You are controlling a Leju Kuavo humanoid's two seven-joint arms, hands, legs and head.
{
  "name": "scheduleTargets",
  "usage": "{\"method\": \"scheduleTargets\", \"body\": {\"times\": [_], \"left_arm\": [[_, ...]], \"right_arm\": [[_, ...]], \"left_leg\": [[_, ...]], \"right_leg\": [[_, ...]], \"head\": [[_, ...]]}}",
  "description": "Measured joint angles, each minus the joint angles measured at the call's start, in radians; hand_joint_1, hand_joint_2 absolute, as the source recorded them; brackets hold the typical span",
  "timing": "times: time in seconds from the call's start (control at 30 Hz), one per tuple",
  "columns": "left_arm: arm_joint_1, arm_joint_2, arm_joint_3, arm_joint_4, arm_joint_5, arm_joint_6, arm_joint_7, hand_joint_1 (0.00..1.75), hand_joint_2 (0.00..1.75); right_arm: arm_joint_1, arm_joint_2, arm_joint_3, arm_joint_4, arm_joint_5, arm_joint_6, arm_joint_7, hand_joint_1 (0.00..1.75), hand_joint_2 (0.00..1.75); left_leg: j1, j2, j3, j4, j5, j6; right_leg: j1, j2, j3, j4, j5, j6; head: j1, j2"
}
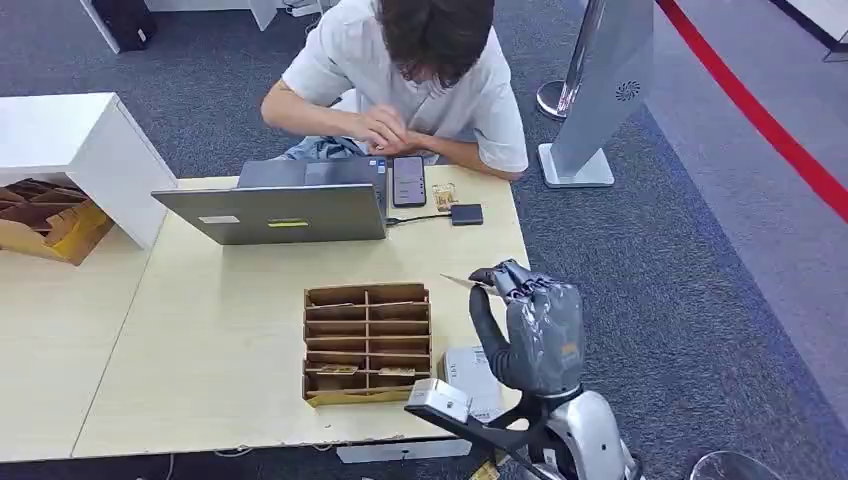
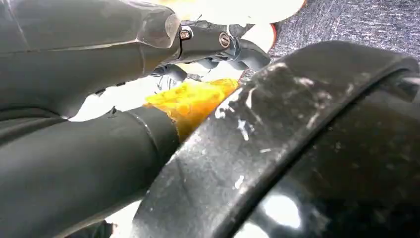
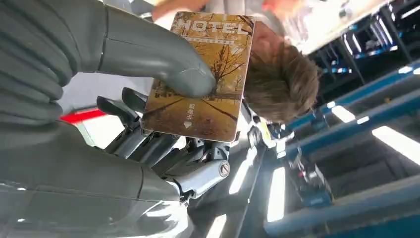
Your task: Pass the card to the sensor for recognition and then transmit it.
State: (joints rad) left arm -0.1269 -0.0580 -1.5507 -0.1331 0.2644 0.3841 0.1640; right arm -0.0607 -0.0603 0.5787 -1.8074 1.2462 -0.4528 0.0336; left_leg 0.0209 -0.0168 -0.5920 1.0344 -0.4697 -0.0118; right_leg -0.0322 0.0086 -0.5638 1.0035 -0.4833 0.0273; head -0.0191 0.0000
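The right hand [image 1: 525, 315] is raised above the right part of the tabletop [image 1: 220, 340], palm side turned away from the head camera, and it grips the card [image 3: 200, 79]. In the right wrist view the thick thumb [image 3: 163, 59] presses on the printed face of the card while the darker fingers [image 3: 148, 139] back it from behind, so the card is pinched flat between them. The card is yellow-brown with an autumn tree picture and the word HOTEL at its far end; about half of it sticks out past the thumb. From the head view only its thin edge shows, poking out of the fingertips toward the laptop side.

The left hand [image 2: 99, 99] appears close up in its own wrist view, beside a dark curved part; whether its fingers hold anything I cannot tell.

Just left of the right hand on the tabletop stands a brown cardboard organizer [image 1: 367, 342] with rows of slots. Beyond it lie an open laptop [image 1: 275, 210], a phone [image 1: 408, 181] and a small dark box [image 1: 466, 214] on a cable. A person [image 1: 400, 80] sits at the far edge, arms resting on the tabletop.
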Motion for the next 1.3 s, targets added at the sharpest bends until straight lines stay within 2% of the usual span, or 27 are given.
{"method": "scheduleTargets", "body": {"times": [0.23,0.37,0.47,0.67,0.83,1.13,1.3], "left_arm": [[0.000,0.001,0.000,0.000,0.002,0.000,-0.002,0.00,0.00],[0.000,0.001,0.000,0.000,0.002,0.000,-0.002,0.00,0.00],[0.000,0.001,0.000,0.000,0.002,0.000,-0.002,0.00,0.00],[0.000,0.001,0.000,0.000,0.004,0.000,-0.002,0.00,0.00],[0.000,0.002,0.000,0.000,0.005,0.001,-0.002,0.00,0.00],[0.001,0.005,0.000,0.000,0.002,0.000,-0.013,0.00,0.00],[0.001,0.015,0.000,0.000,0.002,-0.008,-0.032,0.00,0.00]], "right_arm": [[0.013,-0.001,0.000,-0.012,-0.067,0.056,-0.005,1.75,1.75],[0.018,-0.003,0.000,-0.017,-0.078,0.059,-0.006,1.75,1.75],[0.027,-0.005,-0.002,-0.024,-0.150,0.097,-0.019,1.75,1.75],[0.063,-0.008,-0.024,-0.038,-0.392,0.213,-0.066,1.75,1.75],[0.099,-0.010,-0.059,-0.040,-0.569,0.305,-0.068,1.75,1.75],[0.140,-0.011,-0.103,-0.038,-0.720,0.375,-0.063,1.75,1.75],[0.147,-0.011,-0.113,-0.029,-0.735,0.379,-0.062,1.75,1.75]], "left_leg": [[0.000,0.000,0.000,0.000,0.000,0.000],[0.000,0.000,0.000,0.000,0.000,0.000],[0.000,0.000,0.000,0.000,0.000,0.000],[0.000,0.000,0.000,0.000,0.000,0.000],[0.000,0.000,0.000,0.000,0.000,0.000],[0.000,0.000,0.000,0.000,0.000,0.000],[0.000,0.000,0.000,0.000,0.000,0.000]], "right_leg": [[0.000,0.000,0.000,0.000,0.000,0.000],[0.000,0.000,0.000,0.000,0.000,0.000],[0.000,0.000,0.000,0.000,0.000,0.000],[0.000,0.000,0.000,0.000,0.000,0.000],[0.000,0.000,0.000,0.000,0.000,0.000],[0.000,0.000,0.000,0.000,0.000,0.000],[0.000,0.000,0.000,0.000,0.000,0.000]], "head": [[0.000,0.000],[0.000,0.000],[0.000,0.000],[0.000,0.000],[0.000,0.000],[0.000,0.000],[0.000,0.000]]}}
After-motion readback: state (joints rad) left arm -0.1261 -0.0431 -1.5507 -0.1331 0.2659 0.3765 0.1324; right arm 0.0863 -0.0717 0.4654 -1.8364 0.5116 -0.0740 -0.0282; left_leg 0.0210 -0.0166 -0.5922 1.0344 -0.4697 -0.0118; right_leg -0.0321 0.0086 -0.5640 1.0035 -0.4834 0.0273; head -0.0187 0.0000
